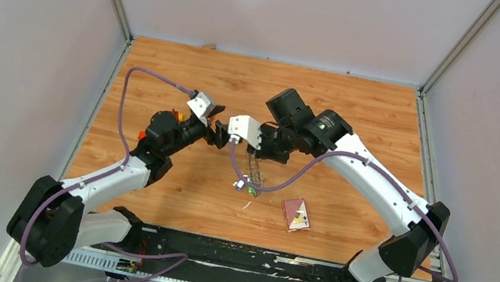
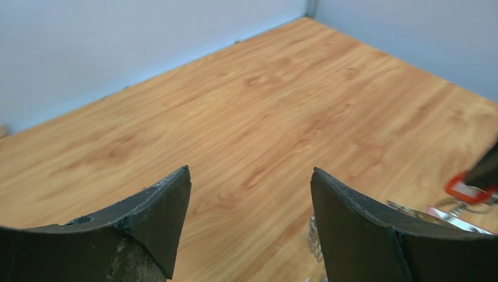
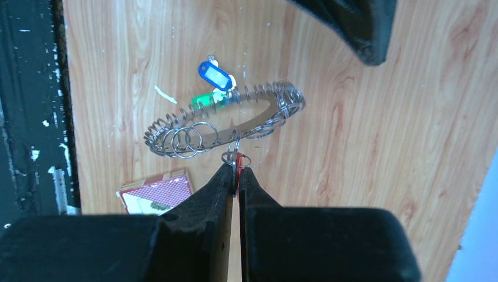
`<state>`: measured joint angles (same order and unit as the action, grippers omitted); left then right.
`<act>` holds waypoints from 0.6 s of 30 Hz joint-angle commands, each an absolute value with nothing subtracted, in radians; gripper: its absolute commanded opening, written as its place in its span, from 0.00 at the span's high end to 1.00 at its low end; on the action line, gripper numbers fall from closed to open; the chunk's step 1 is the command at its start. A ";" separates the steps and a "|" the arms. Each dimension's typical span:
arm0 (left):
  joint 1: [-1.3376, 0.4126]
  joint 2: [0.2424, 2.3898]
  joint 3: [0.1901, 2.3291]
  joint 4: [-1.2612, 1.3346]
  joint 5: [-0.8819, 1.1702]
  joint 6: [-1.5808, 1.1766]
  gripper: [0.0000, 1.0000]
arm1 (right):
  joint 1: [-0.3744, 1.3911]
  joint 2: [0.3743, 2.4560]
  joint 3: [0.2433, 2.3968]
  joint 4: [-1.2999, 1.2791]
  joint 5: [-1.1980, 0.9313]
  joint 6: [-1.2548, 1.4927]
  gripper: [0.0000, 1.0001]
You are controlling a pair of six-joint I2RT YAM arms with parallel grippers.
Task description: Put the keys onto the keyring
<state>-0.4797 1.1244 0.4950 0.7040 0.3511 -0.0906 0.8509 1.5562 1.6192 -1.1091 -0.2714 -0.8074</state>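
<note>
1. The right gripper (image 3: 236, 171) is clamping fully shut on the red-tagged key (image 2: 467, 189). It is pinching the thin edge of the tag, just below the key's small split ring.
2. The keyring (image 3: 176, 140) is hanging tilted from that pinch, above the table (image 2: 235, 106). The blue-tagged key (image 3: 214, 75) and green-tagged key (image 3: 208, 100) are dangling at its far rim. It cannot be told whether they are touching the wood.
3. The left gripper (image 2: 249, 173) is standing wide open and gripping nothing. A short run of the keyring's coil is showing just past its right-hand finger.
4. Judged step: the red key's split ring appears to be linked to the rim, so the load is probably ready to be set down.
   - The right arm should lower it slowly, so that the ring is not swinging.
   - It should hold the pinch until the ring is resting flat.
   - The left fingers should stay clear of the coil.
5. Both arms are reaching inward to mid-table with their wrists facing each other, nearly tip to tip. The maroon card (image 3: 157, 194) is lying nearer the right base, apart from the keyring.
</note>
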 commanded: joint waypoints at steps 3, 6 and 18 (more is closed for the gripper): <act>-0.445 1.094 0.557 0.569 0.171 -0.100 0.17 | 0.825 1.575 1.563 -1.048 -0.119 -0.879 1.00; -0.445 1.096 0.573 0.532 0.144 -0.083 0.16 | 0.784 1.593 1.442 -1.004 -0.053 -0.902 1.00; -0.442 1.084 0.612 0.439 0.116 -0.052 0.12 | 0.662 1.696 1.301 -0.943 0.193 -0.953 1.00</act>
